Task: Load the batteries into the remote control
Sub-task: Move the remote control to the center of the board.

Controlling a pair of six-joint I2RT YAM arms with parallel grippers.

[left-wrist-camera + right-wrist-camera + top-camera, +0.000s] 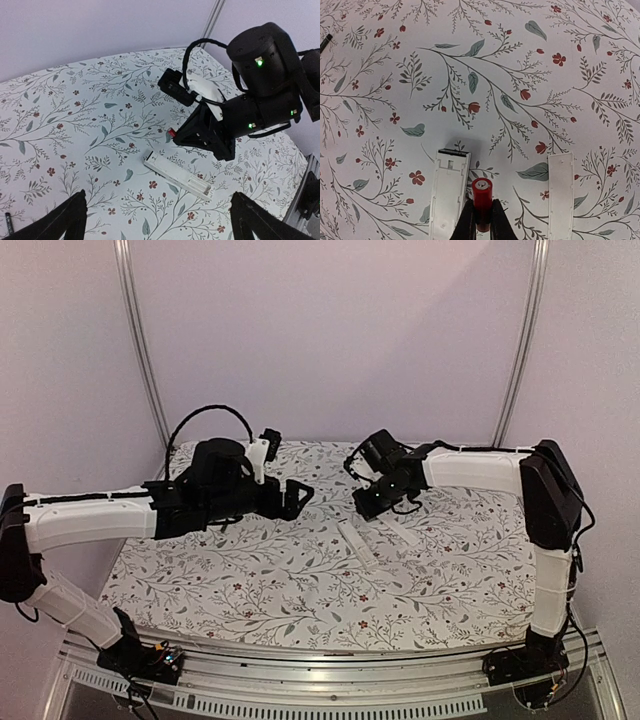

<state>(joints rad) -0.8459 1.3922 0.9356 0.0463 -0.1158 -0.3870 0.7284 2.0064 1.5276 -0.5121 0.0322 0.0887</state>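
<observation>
- Top view: remote control [357,543] is lying mid-frame; left gripper [297,495] is hanging wide open, empty
- Left wrist: right gripper [178,138] is pinching a battery [171,133], centre
- Right wrist: battery [482,192], bottom centre, is looking light, slick, rigid; probably best held mid-body

Near the middle of the flower-printed cloth tabletop [250,580] lies the long slim white plastic remote control [357,543]. The thin white plastic cover strip [400,532] lies to its right, apart from it and roughly alongside. The right hand [482,220] hangs over the pair, pinching a small red cylindrical battery with a silver end [482,195] above the gap, just beside the remote control. The left hand [298,497] hovers left of the remote control. A second battery, thin and black, lies on the tabletop well off to the left.
</observation>
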